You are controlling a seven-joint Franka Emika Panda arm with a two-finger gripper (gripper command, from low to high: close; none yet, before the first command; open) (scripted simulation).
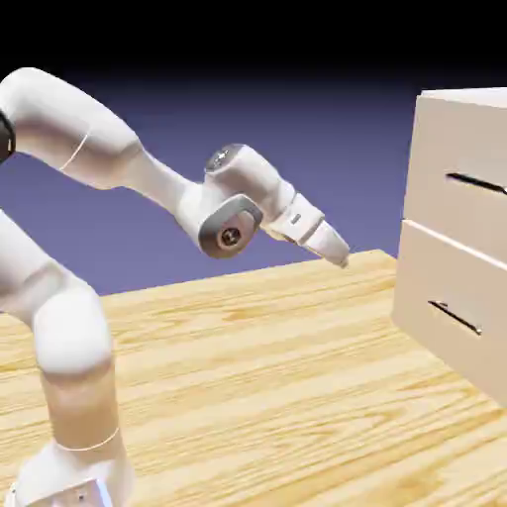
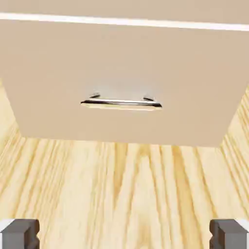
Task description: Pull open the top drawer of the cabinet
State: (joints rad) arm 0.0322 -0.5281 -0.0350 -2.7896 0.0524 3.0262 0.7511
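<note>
The pale beige cabinet [image 1: 471, 97] stands at the exterior view's right. Its top drawer [image 1: 446, 149] carries a thin dark bar handle [image 1: 476, 183] and looks closed. My gripper [image 1: 340, 255] hangs left of the cabinet, apart from it, about level with the seam between the two drawer fronts and tilted downward. It is open, with nothing between the fingertips [image 2: 19, 233]. The hand view is filled mostly by the lower drawer front [image 2: 121, 63] and its handle [image 2: 121, 103]. Only a strip of the top drawer [image 2: 121, 7] shows above a bright line.
The lower drawer [image 1: 446, 297] with its own handle [image 1: 456, 317] sits below the top one and appears to stand slightly further out. A wooden table [image 1: 257, 376] runs from the arm's base to the cabinet's foot.
</note>
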